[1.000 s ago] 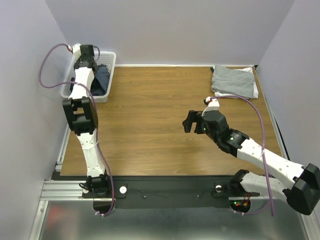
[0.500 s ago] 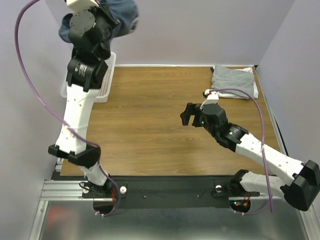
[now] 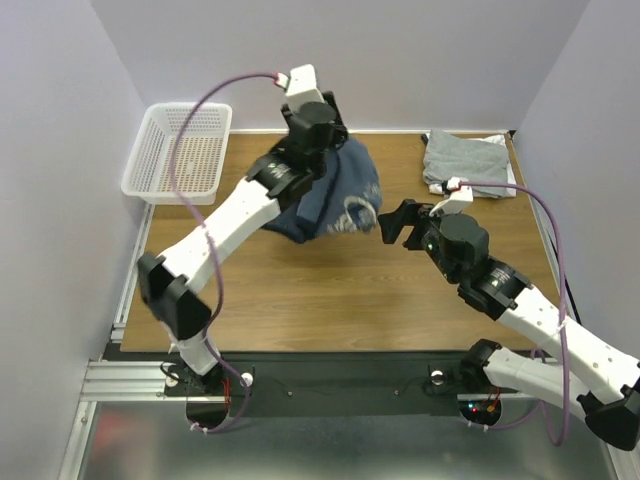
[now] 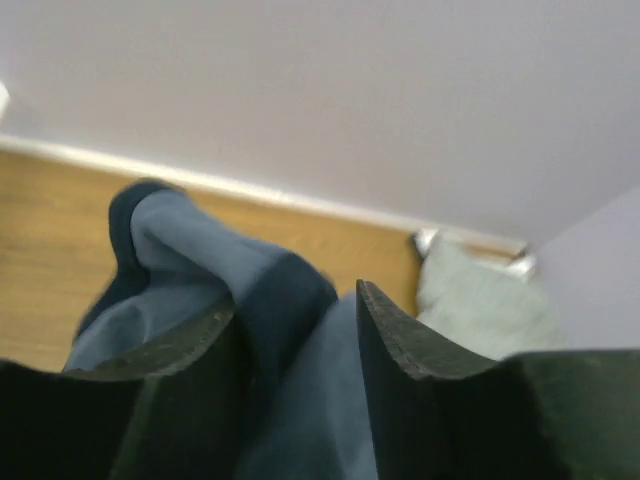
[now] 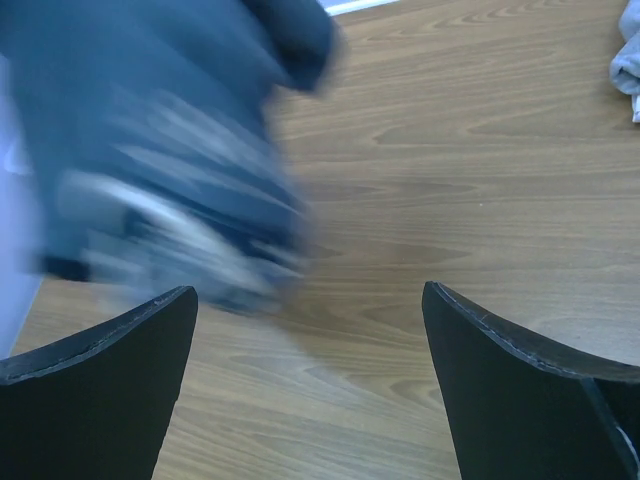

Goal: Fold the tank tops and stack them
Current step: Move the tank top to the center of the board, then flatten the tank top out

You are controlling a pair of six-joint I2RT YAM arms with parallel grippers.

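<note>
The navy tank top (image 3: 330, 205) with a pale chest print hangs bunched over the back middle of the table (image 3: 300, 290). My left gripper (image 3: 335, 150) is at its top edge. In the left wrist view the jaws of that gripper (image 4: 297, 310) stand apart, with navy cloth (image 4: 260, 300) lying loosely between them. My right gripper (image 3: 387, 228) is open just right of the shirt, nothing between its fingers (image 5: 100, 370). The shirt (image 5: 170, 150) is motion-blurred in the right wrist view. A folded grey tank top (image 3: 465, 160) lies on a white one (image 3: 510, 183) at the back right corner.
A white mesh basket (image 3: 222, 150) stands at the back left corner with nothing visible in it. Walls close in the table at the back and on both sides. The grey pile (image 4: 480, 300) shows beyond the left gripper's fingers.
My left arm lifted the navy tank top out of the basket and swung it right to the table's middle. Its jaws have parted. My right gripper shifted slightly right and stayed open.
</note>
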